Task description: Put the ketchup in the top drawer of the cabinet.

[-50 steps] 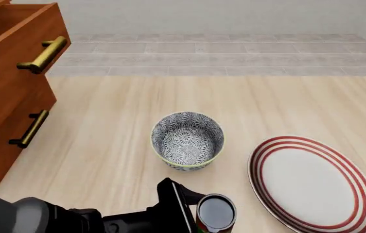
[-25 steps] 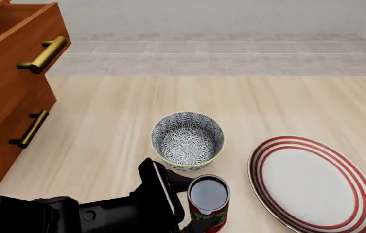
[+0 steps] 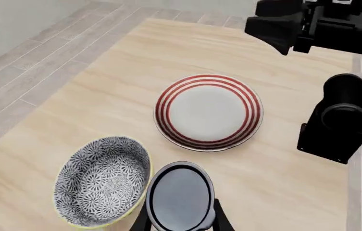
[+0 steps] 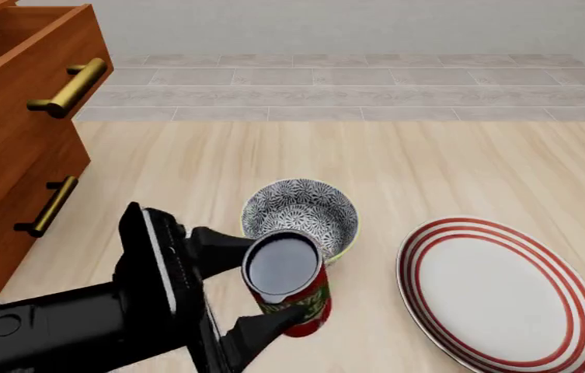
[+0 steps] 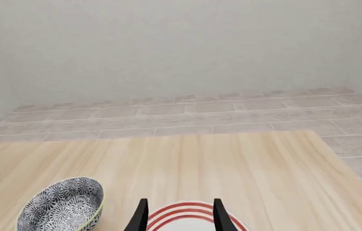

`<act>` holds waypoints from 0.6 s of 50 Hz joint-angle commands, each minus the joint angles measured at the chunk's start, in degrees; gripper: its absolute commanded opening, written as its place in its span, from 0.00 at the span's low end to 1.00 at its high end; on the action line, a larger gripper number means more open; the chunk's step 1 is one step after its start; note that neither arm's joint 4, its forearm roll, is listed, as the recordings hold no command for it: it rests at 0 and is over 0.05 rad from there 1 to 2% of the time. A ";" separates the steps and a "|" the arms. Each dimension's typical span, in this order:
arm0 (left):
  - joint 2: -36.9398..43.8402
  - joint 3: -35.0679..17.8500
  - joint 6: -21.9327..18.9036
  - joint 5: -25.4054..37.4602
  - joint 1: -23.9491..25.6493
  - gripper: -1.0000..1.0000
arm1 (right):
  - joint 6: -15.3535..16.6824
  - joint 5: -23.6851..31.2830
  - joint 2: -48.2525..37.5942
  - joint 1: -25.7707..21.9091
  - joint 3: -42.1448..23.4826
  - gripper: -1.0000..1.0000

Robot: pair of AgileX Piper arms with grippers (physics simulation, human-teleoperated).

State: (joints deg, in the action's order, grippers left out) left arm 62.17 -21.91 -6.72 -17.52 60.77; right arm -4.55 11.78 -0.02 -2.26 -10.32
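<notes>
Left claw (image 4: 261, 284) grasps the ketchup (image 4: 288, 281), held upright just in front of the patterned bowl (image 4: 301, 216), above the desk (image 4: 396, 171). Right claw (image 5: 177, 214), fingers parted and empty, hangs over the striped plate (image 4: 499, 291). The top drawer (image 4: 22, 93) of the cabinet (image 4: 2, 217) stands open at far left.

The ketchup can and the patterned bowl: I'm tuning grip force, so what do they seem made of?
The small red-labelled ketchup can looks like metal: dull grey, smooth lid, paper-like label. The grey floral-patterned bowl looks like glazed ceramic, going by its printed pattern and thick rim, though renders leave that open.
</notes>
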 commanded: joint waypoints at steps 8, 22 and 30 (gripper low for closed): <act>-16.79 -5.14 1.48 16.46 -6.24 0.00 | 1.28 0.25 0.00 -0.83 -0.49 1.00; -29.14 -12.39 -2.59 32.97 -9.43 0.00 | 2.18 1.16 -0.03 -0.55 -0.06 1.00; -33.11 -15.25 -3.93 38.29 -14.74 0.00 | 2.38 0.98 -0.03 -0.80 0.15 1.00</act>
State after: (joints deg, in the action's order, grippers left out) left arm 35.40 -33.22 -7.58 12.71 51.11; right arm -2.55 12.66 -0.04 -2.90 -10.37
